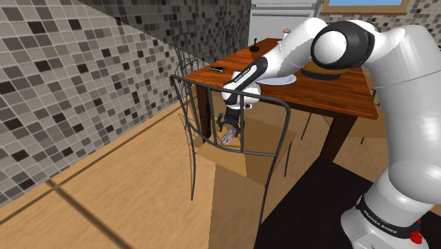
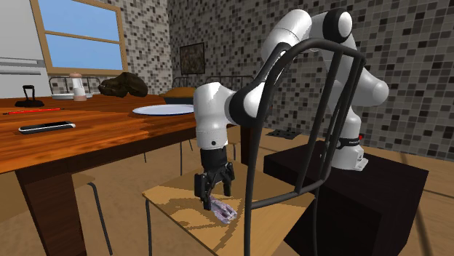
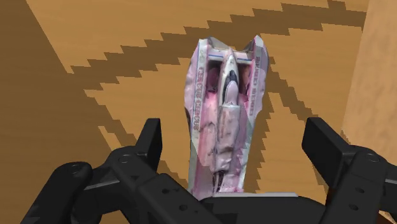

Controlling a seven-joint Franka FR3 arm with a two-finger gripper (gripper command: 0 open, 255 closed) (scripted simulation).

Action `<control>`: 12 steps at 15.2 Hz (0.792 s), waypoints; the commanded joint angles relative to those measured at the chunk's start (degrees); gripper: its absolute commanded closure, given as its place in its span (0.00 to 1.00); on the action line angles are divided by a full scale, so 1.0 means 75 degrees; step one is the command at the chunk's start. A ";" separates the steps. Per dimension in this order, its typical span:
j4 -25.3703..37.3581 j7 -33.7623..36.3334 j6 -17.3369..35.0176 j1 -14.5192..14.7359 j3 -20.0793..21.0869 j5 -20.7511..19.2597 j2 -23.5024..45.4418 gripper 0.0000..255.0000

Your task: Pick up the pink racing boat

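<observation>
Boat: the pink racing boat [image 3: 222,114] lies on the wooden chair seat [image 3: 95,38], under the hand.
Gripper: the black gripper [image 3: 234,137] is spread wide, one finger on each side of the boat's near end, neither touching it.
Arm: it reaches down on the table side of the chair's wire back [image 2: 320,131] to the seat.
Table: a dark wooden table [image 2: 87,138] stands just beyond the chair.
On the table: a white plate [image 2: 164,110] and a black phone [image 2: 45,127], well apart from the boat.
</observation>
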 commanded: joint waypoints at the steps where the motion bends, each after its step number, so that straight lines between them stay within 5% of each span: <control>1: 0.0014 -0.0040 0.0142 -0.0007 0.0012 0.0022 0.0156 0.00; 4: 0.0041 -0.0070 0.0239 -0.0010 0.0021 0.0035 0.0283 0.00; 5: 0.0048 -0.0070 0.0243 -0.0010 0.0022 0.0036 0.0293 1.00; 12: 0.0069 -0.0073 0.0225 -0.0016 0.0018 0.0033 0.0297 1.00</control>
